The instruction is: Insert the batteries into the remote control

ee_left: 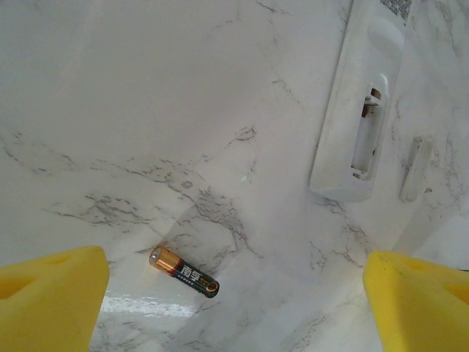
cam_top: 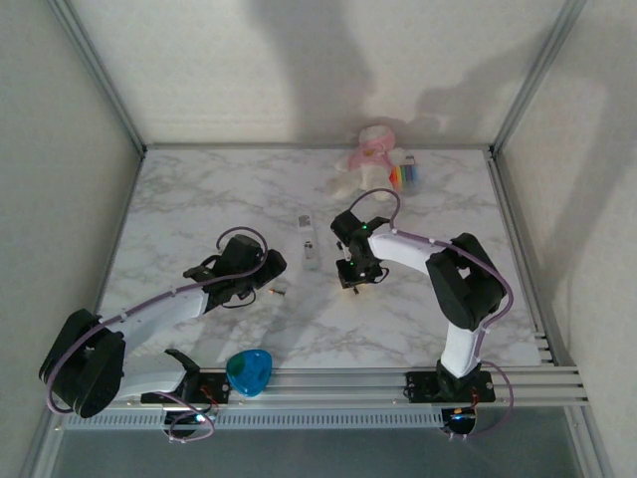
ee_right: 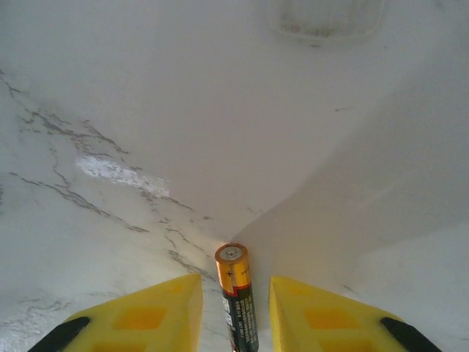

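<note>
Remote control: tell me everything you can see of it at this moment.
The remote control is a slim white plastic bar lying flat on the marble table, back side up. Its battery compartment stands open, with a metal contact at one end and no battery seen inside. A small white piece, probably the cover, lies beside it, slightly apart. Some dark print shows near the upper end in the left wrist view. Nothing but the table touches it.

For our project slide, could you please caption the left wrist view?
Open left gripper above a battery on the marble table; beyond it, the remote control lies with its battery bay uncovered.
</note>
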Tool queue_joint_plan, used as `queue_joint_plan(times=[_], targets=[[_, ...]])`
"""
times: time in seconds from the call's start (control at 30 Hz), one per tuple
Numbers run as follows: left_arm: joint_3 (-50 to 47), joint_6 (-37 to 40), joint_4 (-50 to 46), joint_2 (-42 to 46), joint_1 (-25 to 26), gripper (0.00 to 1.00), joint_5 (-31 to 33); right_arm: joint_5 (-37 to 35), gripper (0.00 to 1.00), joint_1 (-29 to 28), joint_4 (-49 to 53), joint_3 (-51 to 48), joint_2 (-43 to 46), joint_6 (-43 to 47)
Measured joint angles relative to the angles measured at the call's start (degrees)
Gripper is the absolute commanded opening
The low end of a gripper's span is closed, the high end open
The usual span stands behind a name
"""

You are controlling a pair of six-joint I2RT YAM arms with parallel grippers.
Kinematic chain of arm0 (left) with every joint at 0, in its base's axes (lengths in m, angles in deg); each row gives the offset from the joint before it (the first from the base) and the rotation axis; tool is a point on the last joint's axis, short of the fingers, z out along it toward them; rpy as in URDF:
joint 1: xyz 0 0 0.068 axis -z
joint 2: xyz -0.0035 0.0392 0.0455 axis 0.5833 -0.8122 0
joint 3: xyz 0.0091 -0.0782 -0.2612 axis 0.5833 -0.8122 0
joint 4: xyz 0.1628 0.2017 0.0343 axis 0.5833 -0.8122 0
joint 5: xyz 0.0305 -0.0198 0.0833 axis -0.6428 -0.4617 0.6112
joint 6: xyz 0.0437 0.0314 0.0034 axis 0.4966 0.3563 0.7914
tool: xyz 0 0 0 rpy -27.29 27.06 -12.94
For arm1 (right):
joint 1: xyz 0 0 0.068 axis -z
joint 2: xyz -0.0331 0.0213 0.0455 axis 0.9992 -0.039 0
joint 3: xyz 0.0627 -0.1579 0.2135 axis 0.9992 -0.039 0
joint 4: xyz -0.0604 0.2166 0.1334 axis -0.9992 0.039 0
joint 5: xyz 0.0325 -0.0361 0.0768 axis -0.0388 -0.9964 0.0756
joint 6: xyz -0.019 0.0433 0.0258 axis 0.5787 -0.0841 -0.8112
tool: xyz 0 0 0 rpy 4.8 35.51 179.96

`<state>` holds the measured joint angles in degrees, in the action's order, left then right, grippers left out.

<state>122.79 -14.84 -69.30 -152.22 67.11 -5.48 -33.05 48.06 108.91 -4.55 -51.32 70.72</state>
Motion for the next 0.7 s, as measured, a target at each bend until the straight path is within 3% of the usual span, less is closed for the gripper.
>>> queue_joint_plan(times=[0.33,0.7], targets=[[-0.02,0.0,-0.07,0.33,0.0,0.9,0.0,-0.63,0.18,-0.35,0.07,1.11,-1.95,1.05],[-0.02,0.02,-0.15,1.01,0.0,0.9,0.02,-0.98,0.23,-0.42,0.22,1.25,-1.95,1.25]])
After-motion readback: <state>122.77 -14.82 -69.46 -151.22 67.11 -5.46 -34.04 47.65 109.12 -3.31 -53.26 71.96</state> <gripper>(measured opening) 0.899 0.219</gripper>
